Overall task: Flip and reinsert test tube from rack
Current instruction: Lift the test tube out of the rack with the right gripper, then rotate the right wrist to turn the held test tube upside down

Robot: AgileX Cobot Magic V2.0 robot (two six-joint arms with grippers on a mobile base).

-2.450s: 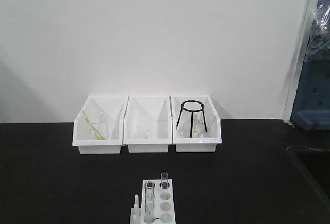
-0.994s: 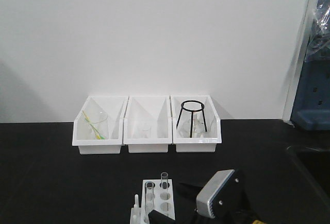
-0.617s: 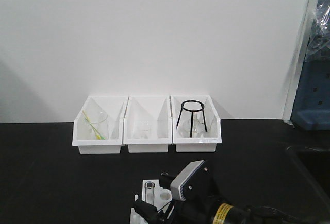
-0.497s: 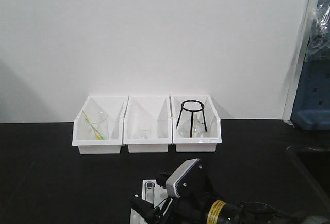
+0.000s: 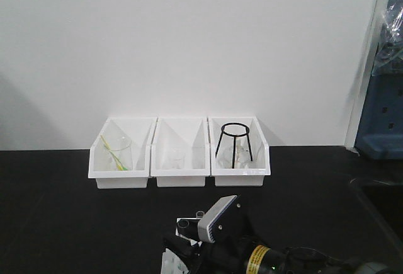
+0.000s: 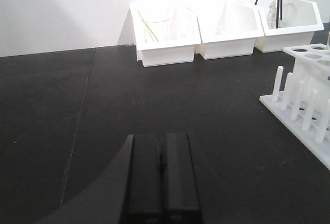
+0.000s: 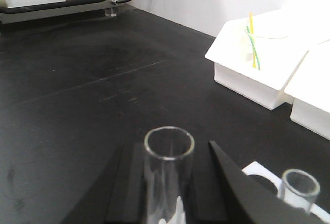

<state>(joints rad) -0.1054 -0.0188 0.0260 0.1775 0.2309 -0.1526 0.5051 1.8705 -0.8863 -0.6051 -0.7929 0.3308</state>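
Clear, open-topped test tube [image 7: 168, 183], upright

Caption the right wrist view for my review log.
Right gripper straddles an upright test tube in the rack; a second tube stands beside it.

Bearing bins and a rack on the black surface [image 5: 56, 217].
Holding three white open-front bins [image 5: 181, 176] side by side along the back wall; carrying the white rack [image 6: 295, 98] nearer the front, well apart from them.
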